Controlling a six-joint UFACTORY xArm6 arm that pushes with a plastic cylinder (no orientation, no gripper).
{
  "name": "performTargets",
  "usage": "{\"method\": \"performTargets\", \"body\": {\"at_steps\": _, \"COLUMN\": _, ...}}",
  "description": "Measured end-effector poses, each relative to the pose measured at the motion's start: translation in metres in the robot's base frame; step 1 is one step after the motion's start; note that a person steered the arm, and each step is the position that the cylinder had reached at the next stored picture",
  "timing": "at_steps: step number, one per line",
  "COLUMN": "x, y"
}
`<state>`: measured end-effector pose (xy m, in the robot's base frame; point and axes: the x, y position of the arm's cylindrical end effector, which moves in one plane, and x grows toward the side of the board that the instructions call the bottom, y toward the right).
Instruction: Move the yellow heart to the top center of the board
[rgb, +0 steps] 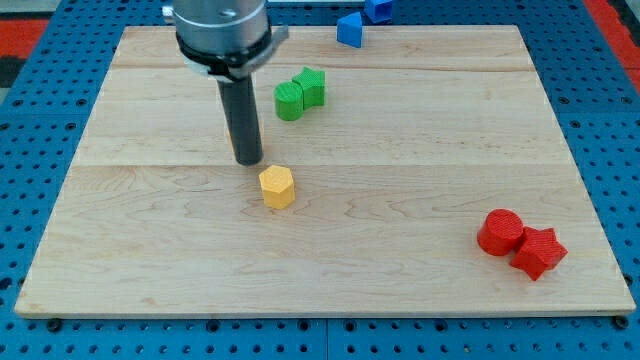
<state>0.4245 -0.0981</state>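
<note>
my tip (249, 160) rests on the wooden board (400, 260) left of centre, just up and to the view's left of a yellow block (277, 187); a narrow gap seems to separate them. i carry no hand, only this dark rod, so nothing is grasped. the yellow block, which reads more as a hexagon than a heart from here, lies near the board's middle, slightly left. two green blocks (300, 94) touch each other toward the top edge, right of my rod. a red cylinder (499, 232) and a red star-like block (539, 252) touch near the bottom right corner. a blue block (349, 29) sits at the top edge, another blue block (378, 9) beyond it off the board.
</note>
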Motion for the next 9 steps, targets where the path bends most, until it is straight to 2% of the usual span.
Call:
{"method": "performTargets", "body": {"at_steps": 1, "x": -0.029, "y": -0.022}}
{"method": "performTargets", "body": {"at_steps": 2, "x": -0.05, "y": -0.017}}
{"method": "performTargets", "body": {"at_steps": 3, "x": -0.025, "y": -0.036}}
{"method": "performTargets", "body": {"at_steps": 4, "x": -0.018, "y": -0.033}}
{"method": "performTargets", "body": {"at_steps": 6, "x": -0.04, "y": 0.005}}
{"method": "performTargets", "body": {"at_steps": 8, "x": -0.122, "y": 0.0}}
{"method": "performTargets", "body": {"at_steps": 9, "x": -0.149, "y": -0.004}}
